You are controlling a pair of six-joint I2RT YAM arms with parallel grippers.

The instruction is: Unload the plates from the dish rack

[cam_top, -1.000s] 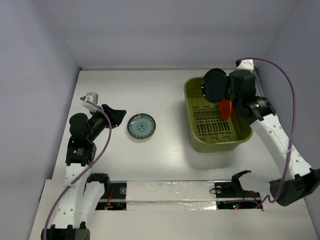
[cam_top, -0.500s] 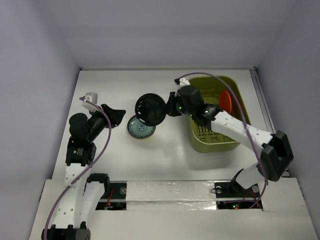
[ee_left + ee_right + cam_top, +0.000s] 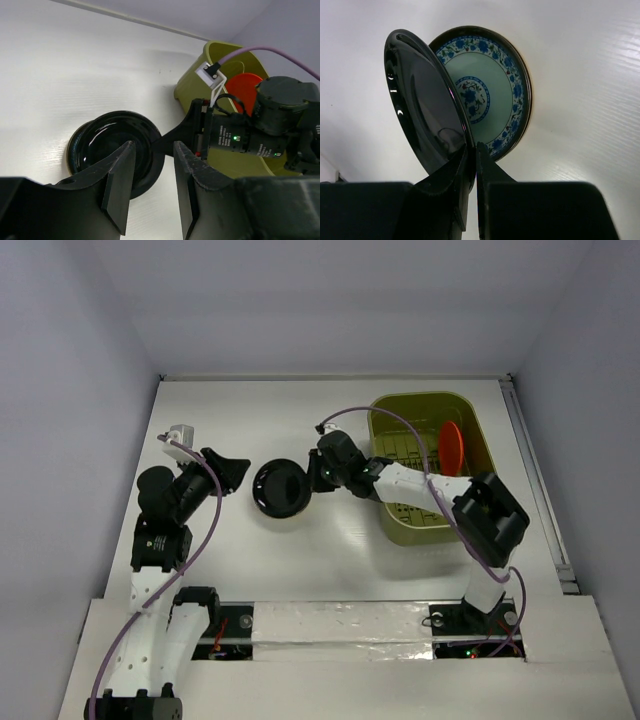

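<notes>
My right gripper is shut on the rim of the black plate. It holds the plate tilted just over the light blue plate, which lies flat on the table and is hidden under it in the top view. The right wrist view shows the black plate pinched at my right gripper. The olive-green dish rack stands at the right with the orange-red plate upright inside. My left gripper is open and empty, left of the black plate. The yellow-orange plate is out of view.
The right arm reaches leftward across the rack's near-left corner, its purple cable looping over the rack. The back wall and side walls border the white table. A taped rail runs along the near edge.
My right gripper carried the black plate from above the rack leftward and down over the light blue plate. The left arm has not moved.
</notes>
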